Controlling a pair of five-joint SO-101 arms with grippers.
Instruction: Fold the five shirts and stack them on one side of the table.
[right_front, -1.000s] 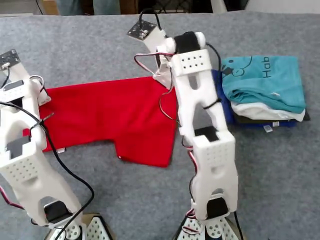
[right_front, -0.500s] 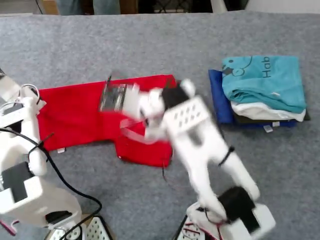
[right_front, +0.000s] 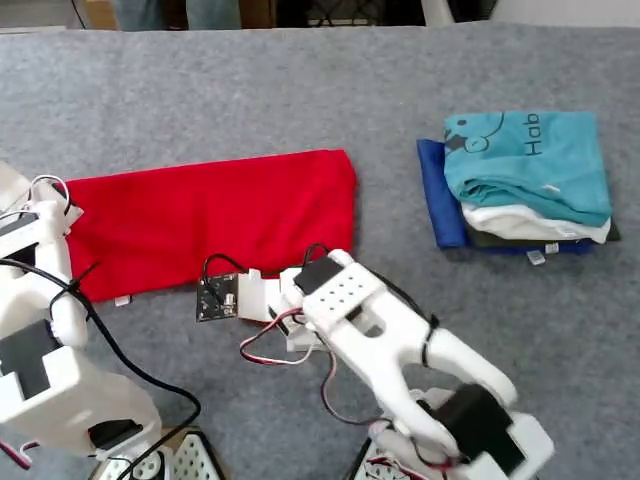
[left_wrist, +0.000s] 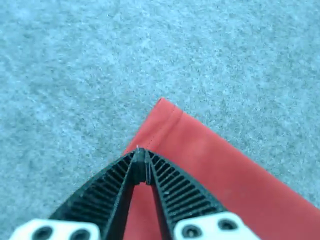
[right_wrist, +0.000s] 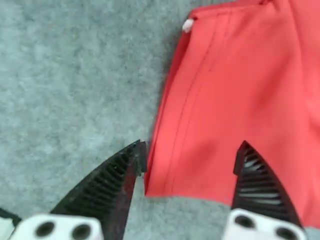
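Grey felt-covered table (right_front: 500, 60), long red fabric shirt (right_front: 210, 220) lying flat at left, stack of folded fabric shirts (right_front: 530, 170) at right

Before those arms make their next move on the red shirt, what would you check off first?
1. Right gripper open: ok, its fingers stand either side of the red shirt's edge.
2. Left gripper shut at the shirt's corner: ok.
3. Cloth really pinched in the left gripper: cannot tell.
4. Red shirt lying flat on the table: ok.
5. Red shirt folded down to stack size: not ok, it is a long strip.
6. Stack tidy at one side, teal shirt on top: ok.
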